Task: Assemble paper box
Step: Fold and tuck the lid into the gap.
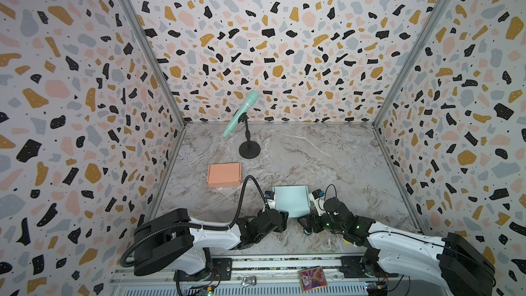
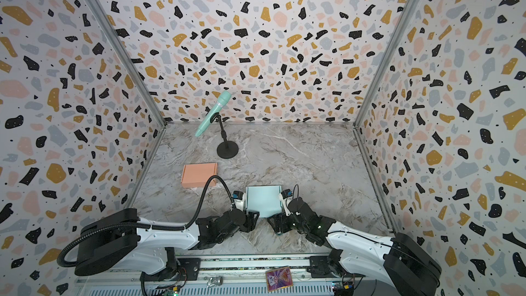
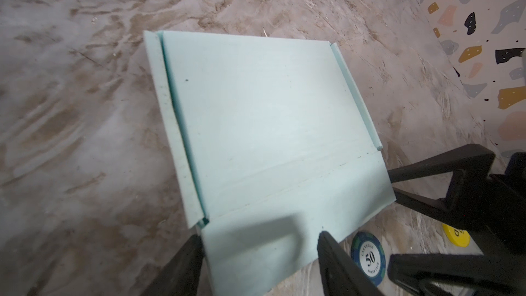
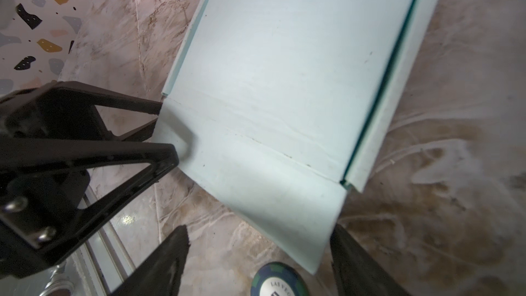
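The pale blue paper box (image 1: 291, 200) (image 2: 264, 200) lies partly folded near the table's front, in both top views. Its two side walls stand folded up and its near flap (image 3: 284, 223) slants up off the table. My left gripper (image 3: 262, 240) is open, its fingers astride that flap's near edge. My right gripper (image 4: 259, 237) is open too, with the flap's corner (image 4: 310, 240) hanging between its fingers. Both grippers sit side by side at the box's near edge (image 1: 280, 217) (image 1: 303, 220).
A closed orange box (image 1: 224, 175) sits to the left, further back. A mint microphone (image 1: 242, 112) leans on a black stand (image 1: 250, 149) at the back. A blue poker chip (image 3: 368, 257) and a yellow chip (image 3: 455, 234) lie under the grippers. Patterned walls enclose three sides.
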`<state>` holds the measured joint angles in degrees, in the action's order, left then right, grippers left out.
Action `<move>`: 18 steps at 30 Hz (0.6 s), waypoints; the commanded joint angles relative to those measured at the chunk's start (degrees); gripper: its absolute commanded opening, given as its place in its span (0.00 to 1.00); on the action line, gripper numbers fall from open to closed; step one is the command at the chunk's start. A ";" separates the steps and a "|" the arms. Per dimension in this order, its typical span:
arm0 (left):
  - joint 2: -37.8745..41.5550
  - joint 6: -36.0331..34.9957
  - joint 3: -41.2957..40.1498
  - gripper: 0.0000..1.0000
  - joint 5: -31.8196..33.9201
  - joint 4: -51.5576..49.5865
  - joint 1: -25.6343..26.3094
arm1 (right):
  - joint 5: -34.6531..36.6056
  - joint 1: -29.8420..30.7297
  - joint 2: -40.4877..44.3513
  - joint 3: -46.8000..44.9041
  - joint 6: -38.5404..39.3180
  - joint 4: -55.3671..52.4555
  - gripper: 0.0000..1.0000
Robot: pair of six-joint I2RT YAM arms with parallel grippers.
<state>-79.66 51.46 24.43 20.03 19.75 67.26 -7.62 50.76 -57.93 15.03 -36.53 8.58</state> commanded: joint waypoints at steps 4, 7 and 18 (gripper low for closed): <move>0.48 1.01 -0.68 0.65 0.06 3.38 0.68 | 1.57 1.53 0.06 0.89 -0.65 0.72 0.78; -0.03 1.01 -1.03 0.64 0.42 3.63 0.72 | 3.46 1.46 -0.52 0.62 -0.23 0.32 0.77; -0.48 1.05 -1.57 0.50 1.81 3.63 0.44 | 6.88 1.21 -3.46 1.38 1.86 1.47 0.65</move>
<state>-79.85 52.38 23.49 20.71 21.08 67.59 -1.65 51.88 -60.47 15.03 -35.64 8.99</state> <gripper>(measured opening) 0.509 0.660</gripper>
